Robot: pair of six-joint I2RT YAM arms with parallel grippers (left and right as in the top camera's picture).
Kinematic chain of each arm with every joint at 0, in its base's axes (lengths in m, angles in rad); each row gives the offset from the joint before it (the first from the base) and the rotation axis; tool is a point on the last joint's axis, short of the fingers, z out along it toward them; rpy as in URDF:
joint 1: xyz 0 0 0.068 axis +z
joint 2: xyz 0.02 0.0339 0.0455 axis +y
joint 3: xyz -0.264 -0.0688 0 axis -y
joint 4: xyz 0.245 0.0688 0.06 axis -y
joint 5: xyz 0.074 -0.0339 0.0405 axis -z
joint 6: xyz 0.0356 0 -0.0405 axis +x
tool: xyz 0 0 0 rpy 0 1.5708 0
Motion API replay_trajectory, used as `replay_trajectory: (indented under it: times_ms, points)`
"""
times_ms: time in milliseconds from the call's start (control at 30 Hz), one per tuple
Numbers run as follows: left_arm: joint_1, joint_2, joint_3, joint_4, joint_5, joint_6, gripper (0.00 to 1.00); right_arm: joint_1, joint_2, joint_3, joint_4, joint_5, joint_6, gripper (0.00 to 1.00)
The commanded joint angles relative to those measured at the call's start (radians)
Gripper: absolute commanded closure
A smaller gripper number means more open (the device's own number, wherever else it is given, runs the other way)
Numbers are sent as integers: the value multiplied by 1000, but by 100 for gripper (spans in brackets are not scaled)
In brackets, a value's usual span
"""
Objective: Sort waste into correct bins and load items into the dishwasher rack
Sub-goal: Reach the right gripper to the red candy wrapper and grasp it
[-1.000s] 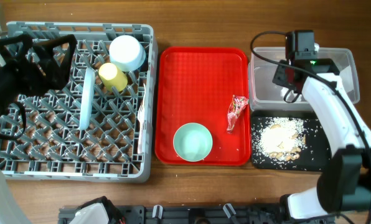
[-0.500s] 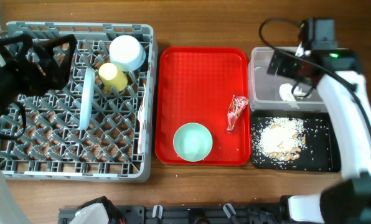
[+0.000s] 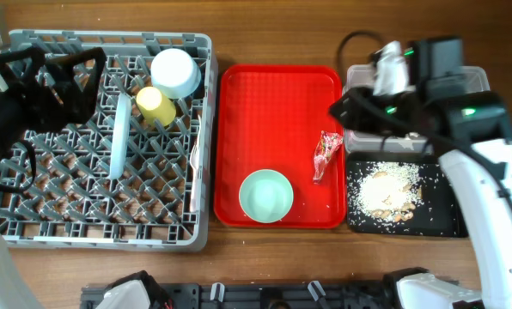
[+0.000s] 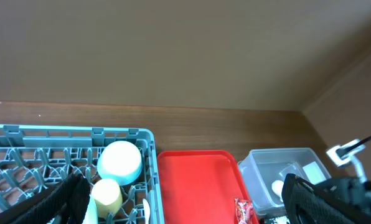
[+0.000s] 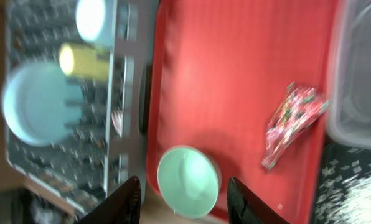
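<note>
Toward the right side of the red tray, the snack wrapper lies far-to-near, just nearward of the right gripper, its jaws partly open, holding nothing.

A mint green bowl, red printed snack wrapper, red serving tray; grey lattice rack and yellow cup, left.

Across its far half and middle the red tray lies bare, and I can pass there. The mint bowl sits at its near edge and the wrapper lies along its right rim. The rack walls it on the left. To its right, my right arm overhangs the clear tub.
</note>
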Motion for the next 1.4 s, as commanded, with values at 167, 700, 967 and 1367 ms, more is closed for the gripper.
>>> replay_trajectory:
  times_ms: [167,700,967,1367]
  points:
    - [-2,-1,1,3,11,-9,0,360,13,-257,38,637,516,63]
    - [-2,-1,1,3,11,-9,0,412,34,-619,414,769,592,82]
    - [-2,-1,1,3,11,-9,0,412,65,-658,479,772,562,81]
    - [-2,-1,1,3,11,-9,0,412,212,-658,499,744,552,88]
